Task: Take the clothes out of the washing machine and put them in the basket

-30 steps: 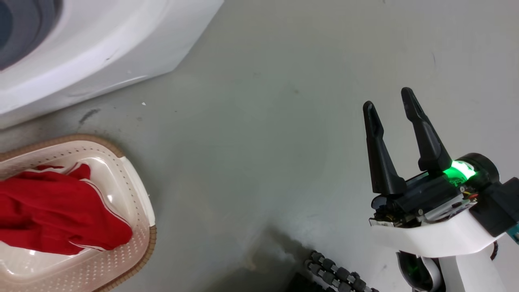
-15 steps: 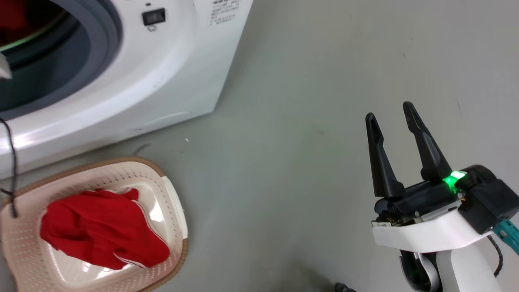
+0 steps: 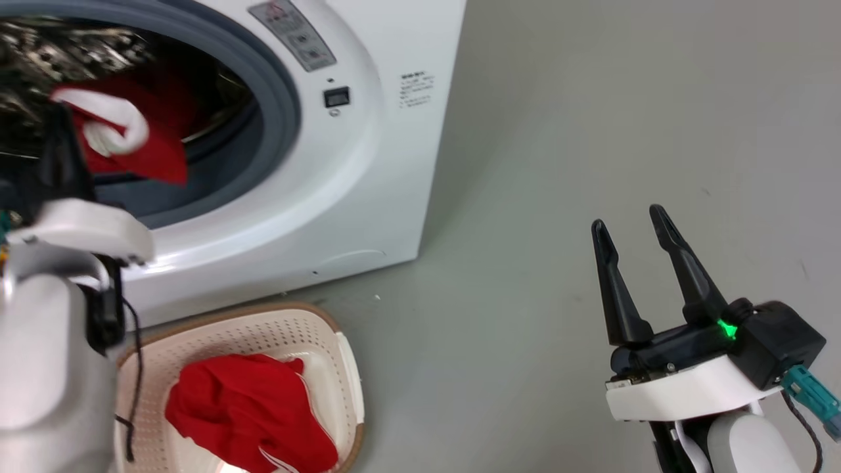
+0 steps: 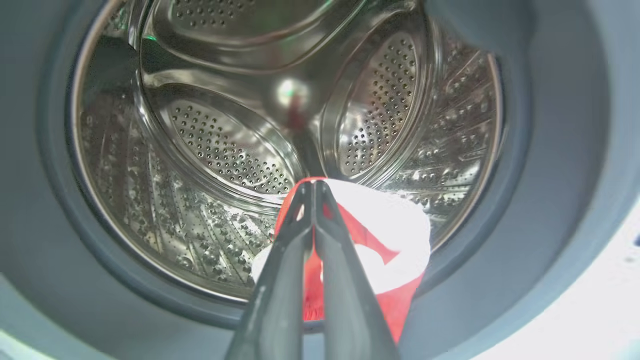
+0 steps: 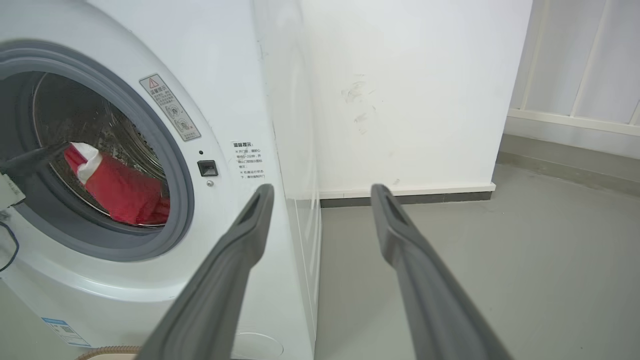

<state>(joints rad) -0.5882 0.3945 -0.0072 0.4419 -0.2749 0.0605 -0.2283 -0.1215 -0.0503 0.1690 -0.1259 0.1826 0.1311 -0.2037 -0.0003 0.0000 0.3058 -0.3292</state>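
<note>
Nearest, at the lower right of the head view, the right gripper [image 3: 626, 218] is held open and empty above the grey floor [image 3: 558, 131]. Its two fingers are spread and pointed up and away, well apart from everything else. At the lower left, the pale left forearm [image 3: 46, 368] is seen reaching up toward the washer [image 3: 368, 164]. Beside that forearm, the basket [image 3: 276, 328] is set on the floor just in front of the washer. A red garment [image 3: 250, 410] with thin white stripes is bunched inside it.

Beyond the basket, the washer's round opening is framed by a grey ring [image 3: 279, 112]. A warning label [image 3: 292, 33] and a small black latch [image 3: 336, 96] are fixed to the white front beside the ring.

At that opening the left gripper [image 4: 313, 186] is closed, fingertips together, on the other garment [image 4: 390, 235], which is red with a broad white band. The cloth is pinched near its upper edge and hangs down behind the fingers at the lower part of the opening. Behind it the perforated steel drum [image 4: 225, 150] is seen.

Farthest, in the right wrist view, a white wall [image 5: 400, 90] with dark skirting is seen past the washer's side.
</note>
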